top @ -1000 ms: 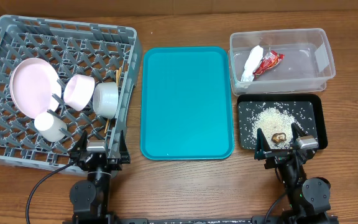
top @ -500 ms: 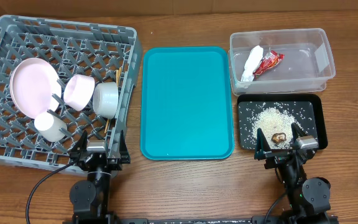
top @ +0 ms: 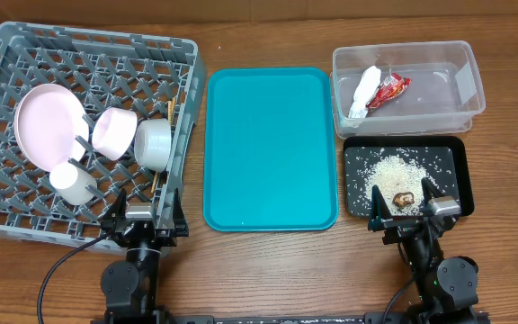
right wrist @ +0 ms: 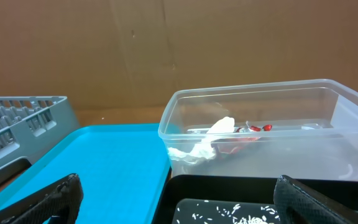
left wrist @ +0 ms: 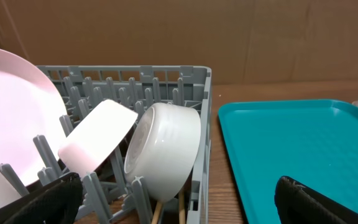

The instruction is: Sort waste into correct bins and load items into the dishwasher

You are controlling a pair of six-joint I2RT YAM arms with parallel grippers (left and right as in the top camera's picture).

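The grey dish rack (top: 25, 54) at the left holds the large pink plate (top: 48, 124), a smaller plate (top: 113, 133), a pale bowl (top: 153, 144), a white cup (top: 72, 182) and chopsticks (top: 170, 110). The clear tub (top: 439, 72) holds the white napkin (top: 365, 90) and the red wrapper (top: 388, 90). The black tray (top: 457, 157) holds rice (top: 394, 171) and a brown morsel (top: 405, 199). My left gripper (top: 142, 216) is open and empty at the rack's front edge. My right gripper (top: 415, 209) is open and empty at the black tray's front edge.
A teal serving tray (top: 271, 148) lies empty between the rack and the bins. In the left wrist view the bowl (left wrist: 163, 152) and smaller plate (left wrist: 98, 140) lean in the rack (left wrist: 194, 74). In the right wrist view the tub (right wrist: 278, 124) stands behind the black tray (right wrist: 241, 186).
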